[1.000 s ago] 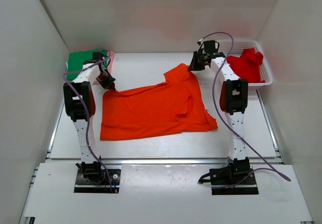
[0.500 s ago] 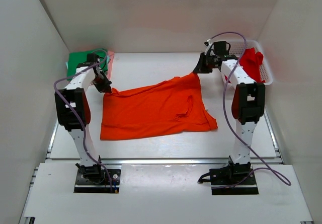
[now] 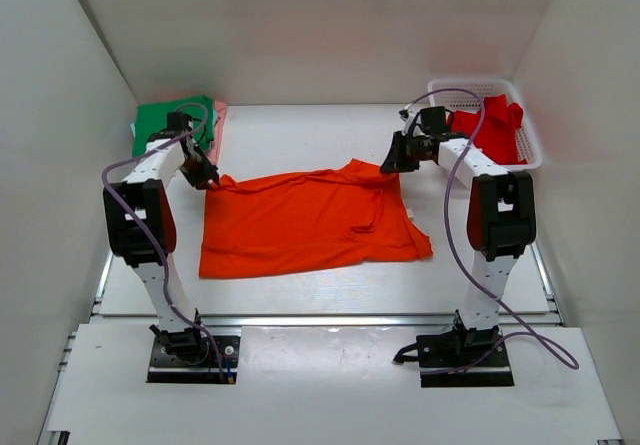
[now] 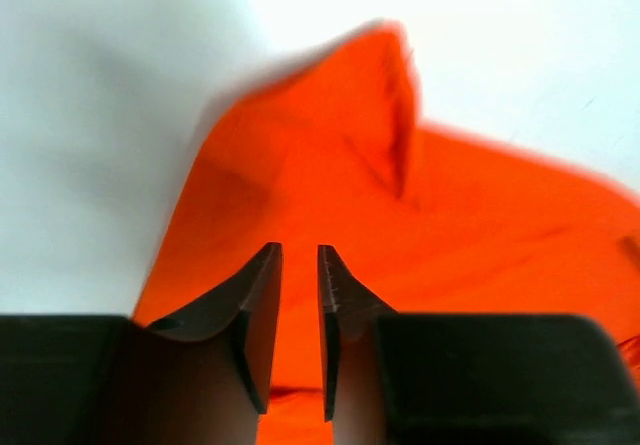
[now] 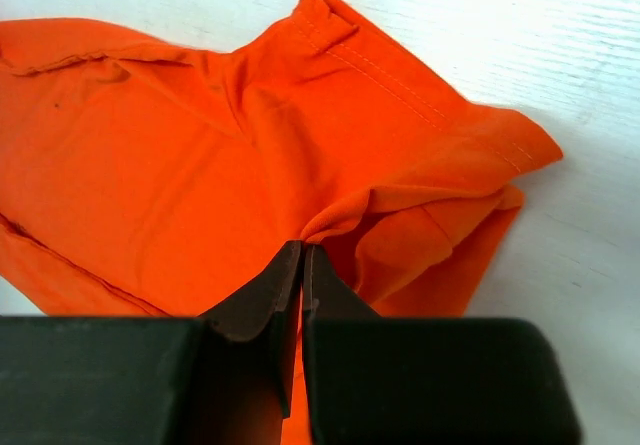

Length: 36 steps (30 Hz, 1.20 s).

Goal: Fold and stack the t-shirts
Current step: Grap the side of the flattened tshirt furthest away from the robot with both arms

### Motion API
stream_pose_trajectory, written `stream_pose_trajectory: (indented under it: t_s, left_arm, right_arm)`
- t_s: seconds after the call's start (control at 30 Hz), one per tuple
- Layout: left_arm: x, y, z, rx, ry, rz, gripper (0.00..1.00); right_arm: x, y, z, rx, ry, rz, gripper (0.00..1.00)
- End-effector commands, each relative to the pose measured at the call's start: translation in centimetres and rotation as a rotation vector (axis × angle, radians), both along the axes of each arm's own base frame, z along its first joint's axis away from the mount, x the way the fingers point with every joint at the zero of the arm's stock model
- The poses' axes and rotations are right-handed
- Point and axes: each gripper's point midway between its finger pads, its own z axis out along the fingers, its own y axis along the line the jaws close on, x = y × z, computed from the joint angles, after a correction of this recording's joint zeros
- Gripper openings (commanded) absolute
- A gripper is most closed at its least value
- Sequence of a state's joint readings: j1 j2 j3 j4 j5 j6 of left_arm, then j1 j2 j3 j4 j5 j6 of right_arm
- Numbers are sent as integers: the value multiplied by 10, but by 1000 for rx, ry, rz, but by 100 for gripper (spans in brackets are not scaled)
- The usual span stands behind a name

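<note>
**The right gripper pinches the far edge of the orange shirt**

Fingers (image 5: 285, 295) of the right gripper (image 5: 302, 250) are pressed together on a bunched fold of the orange t-shirt (image 3: 310, 220). We see no gap between them in the right wrist view. Fingers (image 4: 255, 305) of the left gripper (image 4: 298, 255) stand narrow, and the thin slot between them is filled with orange cloth. We read that as cloth lying beyond the fingers, not a grip on the shirt's corner.

From above, the left gripper (image 3: 207, 177) is at the shirt's far-left corner and the right gripper (image 3: 388, 163) at its far-right corner. The far hem runs fairly straight between them. The rest of the shirt lies spread in the middle of the desk (image 3: 300, 285), mostly flat. There is a loose fold towards its right side, and its near hem runs a little back from the desk's near edge.

The right wrist view shows a stitched hem and a doubled-over flap just past the fingertips, with bare white desk beyond. The left wrist view is blurred, showing only a peak of orange cloth ahead of the fingers.

A folded green t-shirt (image 3: 160, 120) sits at the far-left corner of the desk. A sliver of pink t-shirt (image 3: 222, 115) shows at its right side. A white mesh basket (image 3: 530, 150) stands at the far-right corner, with a crumpled red t-shirt (image 3: 495, 130) inside it.
</note>
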State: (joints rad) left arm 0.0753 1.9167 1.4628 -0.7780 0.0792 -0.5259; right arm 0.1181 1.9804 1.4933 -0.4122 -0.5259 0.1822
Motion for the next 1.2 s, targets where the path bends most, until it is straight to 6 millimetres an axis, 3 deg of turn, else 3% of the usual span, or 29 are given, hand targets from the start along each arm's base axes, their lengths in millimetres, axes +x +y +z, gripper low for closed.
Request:
stream_pose_trajectory:
  t_s: [0.0, 0.07, 0.1, 0.17, 0.3, 0.67, 0.97, 1.03, 1.1, 1.13, 1.17]
  left_arm:
    - [47, 2, 13, 6, -108, 40, 34]
    - [57, 0, 15, -15, -120, 38, 35]
    - [60, 1, 1, -22, -89, 59, 36]
    - [72, 0, 0, -24, -104, 58, 37]
    - [80, -4, -5, -29, -96, 51, 38]
    - [87, -20, -30, -56, -77, 52, 42]
    - [77, -14, -46, -20, -35, 52, 44]
    - [81, -11, -40, 6, -34, 40, 43]
    - [81, -14, -45, 15, -11, 20, 19]
    - [82, -12, -44, 19, -8, 18, 0]
    - [81, -15, -46, 22, -1, 12, 0]
  right_arm:
    - [8, 10, 26, 17, -105, 41, 0]
    - [7, 10, 26, 19, -103, 40, 0]
    - [5, 14, 25, 22, -95, 49, 0]
    - [6, 8, 26, 24, -97, 39, 0]
    - [10, 4, 22, 24, -93, 29, 0]
    - [12, 15, 14, 27, -61, 50, 0]
    - [11, 15, 14, 37, -65, 56, 0]
    - [10, 14, 13, 31, -64, 52, 0]
    - [11, 11, 12, 37, -65, 49, 0]
    - [11, 12, 14, 37, -74, 51, 0]
    - [9, 10, 15, 41, -69, 46, 0]
